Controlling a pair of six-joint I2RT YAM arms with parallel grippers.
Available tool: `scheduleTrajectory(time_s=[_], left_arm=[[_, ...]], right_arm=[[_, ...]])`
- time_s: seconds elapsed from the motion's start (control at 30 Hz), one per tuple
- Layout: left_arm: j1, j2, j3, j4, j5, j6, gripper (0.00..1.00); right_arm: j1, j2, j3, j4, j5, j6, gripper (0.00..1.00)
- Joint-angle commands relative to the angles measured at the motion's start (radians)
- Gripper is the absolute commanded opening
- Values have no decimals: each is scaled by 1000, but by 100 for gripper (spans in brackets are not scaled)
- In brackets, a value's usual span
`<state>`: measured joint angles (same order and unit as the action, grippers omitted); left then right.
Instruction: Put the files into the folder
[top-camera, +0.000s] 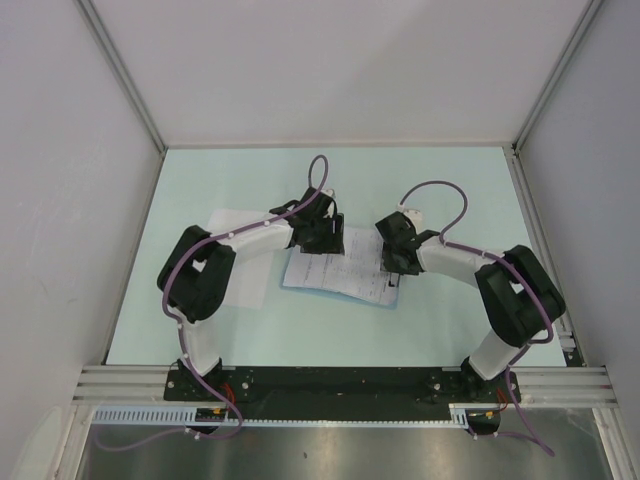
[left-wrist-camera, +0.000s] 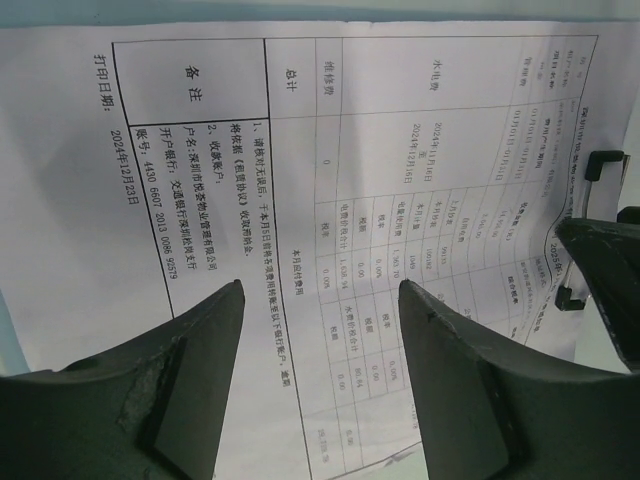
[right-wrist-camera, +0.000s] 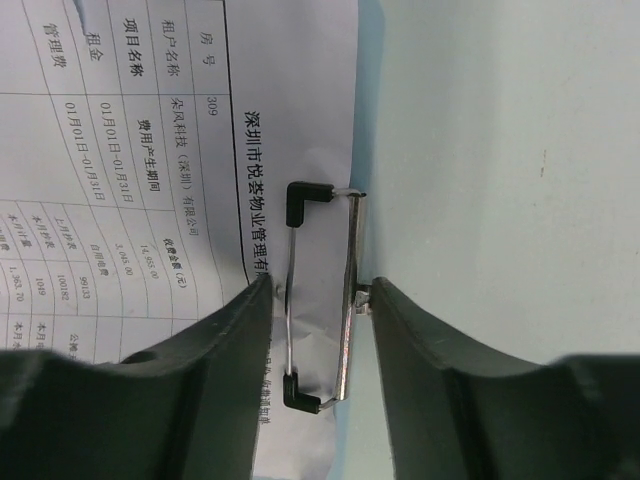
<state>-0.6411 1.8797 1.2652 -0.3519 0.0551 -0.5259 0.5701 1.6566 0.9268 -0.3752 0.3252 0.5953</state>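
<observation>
The left pincer (left-wrist-camera: 320, 288) is hanging open, with the white printed paper sheets (left-wrist-camera: 300, 150) lying under it. The right pincer (right-wrist-camera: 318, 283) is standing apart astride a metal wire clip (right-wrist-camera: 354, 250); the pale-blue translucent plastic folder (right-wrist-camera: 370, 120) is peeking out beside it.

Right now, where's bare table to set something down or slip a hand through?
Free: the far strip of table behind the files, up to the back wall, and the near strip between files and base rail. Crowded: the middle, left pincer and right pincer over the files.
</observation>
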Motion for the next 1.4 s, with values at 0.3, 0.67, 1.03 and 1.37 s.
scheduleTrajectory(time_s=[0.3,0.67,1.03,1.37], left_arm=[[-5,-30,-6,25,-28,-19,69],[-6,-24,-7,33,-11,-17,69],[-8,-28,-12,28,-15,-13,69],[-9,-30,-12,31,-6,-11,69]], right_arm=[[-10,-87,-11,12,-55,-52,59],[-32,-127,-13,-8,-63,-74,72],[-33,-61,-22,42,-97,-52,56],[-42,-46,-54,76,-106,-51,52]])
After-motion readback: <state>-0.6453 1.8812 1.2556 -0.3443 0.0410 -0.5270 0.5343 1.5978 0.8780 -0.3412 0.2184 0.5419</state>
